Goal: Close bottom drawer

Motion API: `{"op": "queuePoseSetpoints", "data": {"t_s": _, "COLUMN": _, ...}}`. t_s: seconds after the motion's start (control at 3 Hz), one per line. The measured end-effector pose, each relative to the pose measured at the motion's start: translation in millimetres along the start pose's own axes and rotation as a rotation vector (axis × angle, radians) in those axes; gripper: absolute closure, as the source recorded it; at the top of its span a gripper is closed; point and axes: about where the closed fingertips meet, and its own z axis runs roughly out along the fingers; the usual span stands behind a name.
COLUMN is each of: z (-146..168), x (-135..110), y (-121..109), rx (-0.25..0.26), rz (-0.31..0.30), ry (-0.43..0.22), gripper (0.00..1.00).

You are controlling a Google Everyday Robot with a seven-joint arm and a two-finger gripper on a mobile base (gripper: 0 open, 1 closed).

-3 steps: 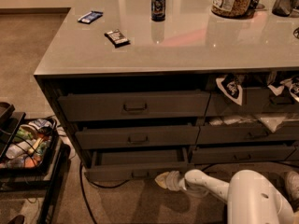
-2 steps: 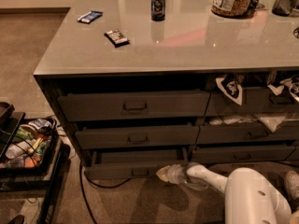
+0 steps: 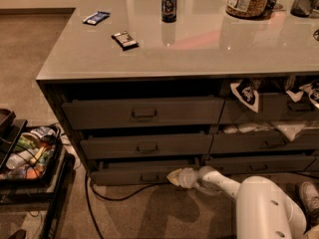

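Bottom drawer (image 3: 119, 176), lowest of 3 left fronts, stands slightly out. Gripper (image 3: 174, 177) lies at 3 o'clock from the handle (image 3: 149, 177), by the front's end; it is shut.

White rounded arm (image 3: 264, 203) w/ small dark holes, narrowing to cream gripper (image 3: 172, 177) by bottom drawer (image 3: 139, 176).
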Motion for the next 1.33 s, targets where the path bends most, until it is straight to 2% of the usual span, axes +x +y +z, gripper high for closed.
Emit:
{"op": "queuePoseSetpoints", "data": {"t_s": 0.33, "z": 0.0, "x": -1.5, "y": -0.9, "rx": 0.002, "rz": -0.002, "ry": -0.002, "gripper": 1.00}}
{"op": "queuePoseSetpoints", "data": {"t_s": 1.0, "z": 5.4, "x": -27.8, "y": -28.4, "rx": 0.007, "rz": -0.047, "ry": -0.028, "gripper": 1.00}}
{"op": "queuePoseSetpoints", "data": {"t_s": 1.33, "z": 5.4, "x": -27.8, "y": -28.3, "rx": 0.007, "rz": -0.047, "ry": -0.028, "gripper": 1.00}}
